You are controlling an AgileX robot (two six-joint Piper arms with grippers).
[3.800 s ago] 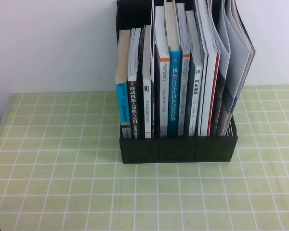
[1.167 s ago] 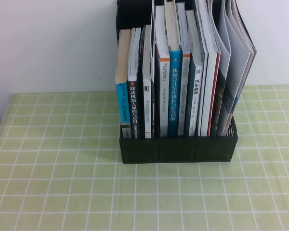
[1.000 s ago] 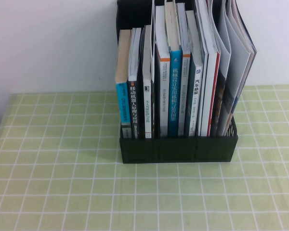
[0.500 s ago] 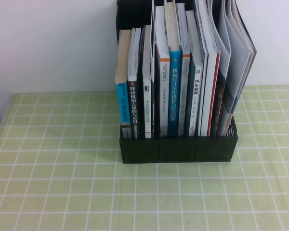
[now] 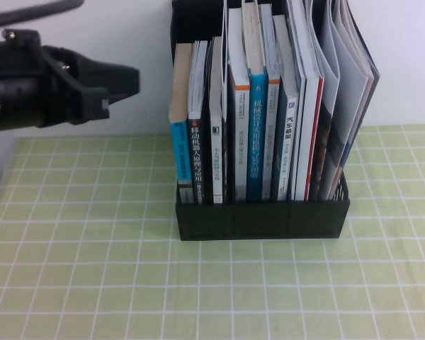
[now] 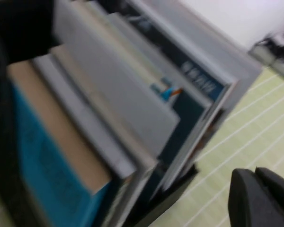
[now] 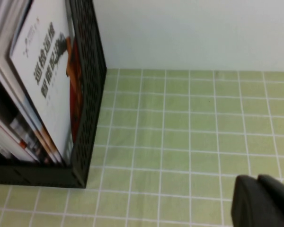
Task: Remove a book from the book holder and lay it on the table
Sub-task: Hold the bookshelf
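The black book holder (image 5: 262, 221) stands on the green grid table (image 5: 92, 269), packed with upright books. The book, a thin white-covered booklet with red and orange print and black characters (image 7: 45, 75), leans in the rightmost slot against the perforated side (image 7: 87, 94); in the high view only its pale edges (image 5: 354, 85) show. My left gripper (image 5: 131, 83) is shut and empty, raised to the left of the holder, level with the book tops; its wrist view (image 6: 255, 198) shows the books close by. My right gripper (image 7: 258, 201) is shut and empty over the table, right of the holder.
Several other books fill the holder, among them a blue-spined one (image 5: 256, 134) and a white one with a red edge (image 5: 312, 127). A white wall (image 5: 78, 28) rises close behind the holder. Green cloth lies on both sides and in front.
My left arm has come into the high view from the left and now hovers beside the holder's left side. The books and the holder have not moved.
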